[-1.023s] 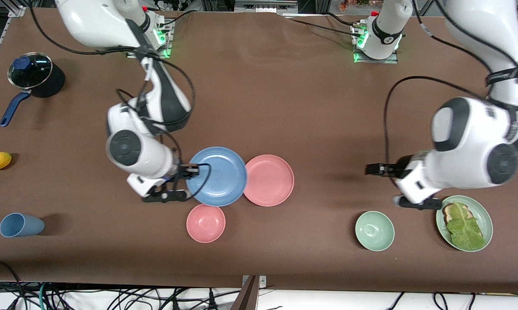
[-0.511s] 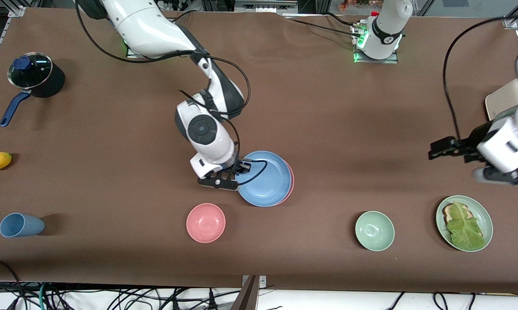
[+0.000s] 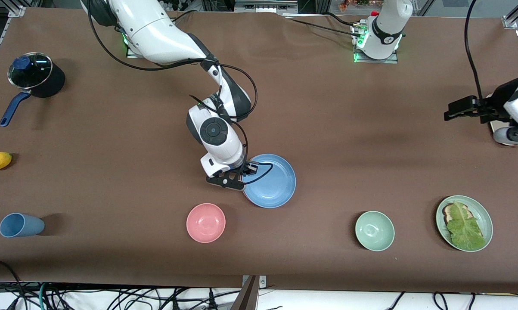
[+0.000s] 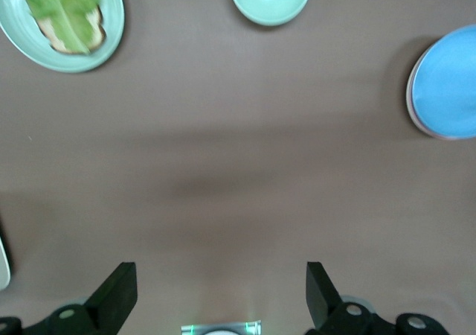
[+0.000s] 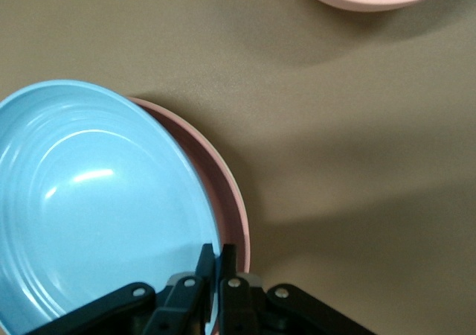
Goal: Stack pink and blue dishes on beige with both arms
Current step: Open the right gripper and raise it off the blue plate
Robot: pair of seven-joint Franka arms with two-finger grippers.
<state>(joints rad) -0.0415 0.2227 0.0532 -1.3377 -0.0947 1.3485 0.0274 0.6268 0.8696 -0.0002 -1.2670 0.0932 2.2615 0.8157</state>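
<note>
Green plate (image 3: 482, 206) holds lettuce toast (image 3: 462, 224); right gripper (image 3: 246, 171) pinching blue plate (image 3: 274, 183) rim, over pink plate (image 5: 227, 190); left gripper (image 3: 451, 113) spread wide, empty, over table's left-arm end

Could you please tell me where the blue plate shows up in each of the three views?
Front view: blue plate at mid-table, rim in the right tool.
Left wrist view: at the edge.
Right wrist view: fills the corner.
Shared landmark: the pink plate under it.
</note>
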